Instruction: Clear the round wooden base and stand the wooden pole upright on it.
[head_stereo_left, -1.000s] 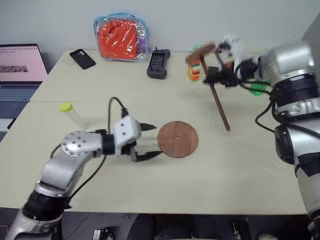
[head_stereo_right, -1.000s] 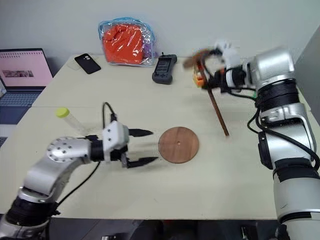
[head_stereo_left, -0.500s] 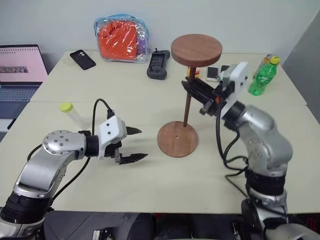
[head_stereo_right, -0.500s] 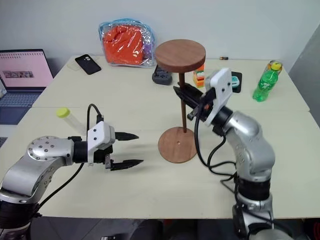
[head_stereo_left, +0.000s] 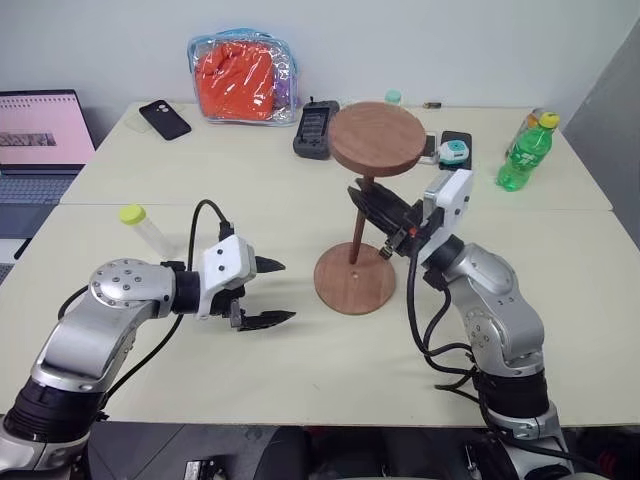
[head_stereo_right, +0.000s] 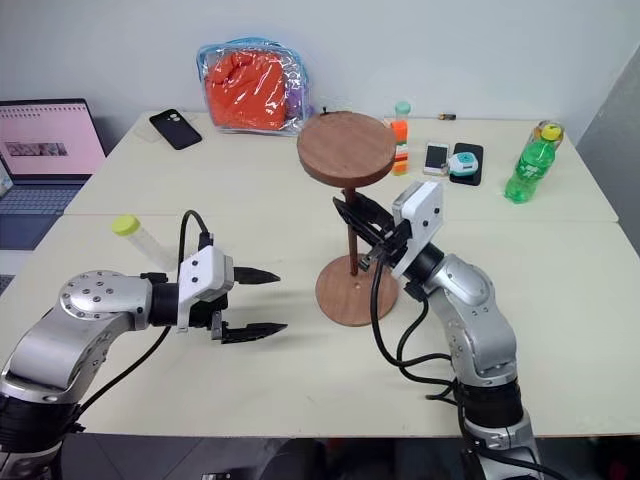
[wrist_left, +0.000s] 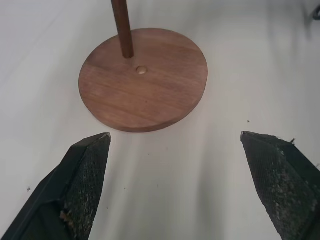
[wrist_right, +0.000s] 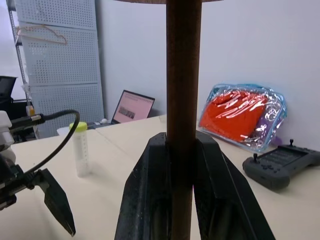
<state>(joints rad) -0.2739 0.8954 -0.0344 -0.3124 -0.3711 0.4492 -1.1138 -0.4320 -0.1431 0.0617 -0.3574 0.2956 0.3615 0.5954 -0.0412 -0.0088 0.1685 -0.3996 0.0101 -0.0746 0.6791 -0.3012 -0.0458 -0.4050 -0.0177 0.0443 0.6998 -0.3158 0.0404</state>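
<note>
Your right pincer (head_stereo_left: 385, 222) is clamped on the wooden pole (head_stereo_left: 358, 224), near-upright, its foot just off the round wooden base (wrist_left: 143, 78)'s centre hole below; left pincer (head_stereo_left: 272, 293) gapes.

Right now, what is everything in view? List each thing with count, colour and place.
round wooden base: 1, reddish-brown, flat on the near table, centre.
wooden pole: 1, dark brown, disc end up, lower end on the base beside its centre hole, leaning slightly.
clear tube: 1, yellow-green cap, standing near table's left.
zip pouch: 1, clear with orange contents, far edge.
phone: 1, black, left of the pouch.
handheld controller: 1, dark grey, right of the pouch.
bottle: 1, green, far right.
laptop: 1, open, far left.
table: cream.
left end effector: open, empty, left of the base.
right end effector: shut on the pole's shaft.
</note>
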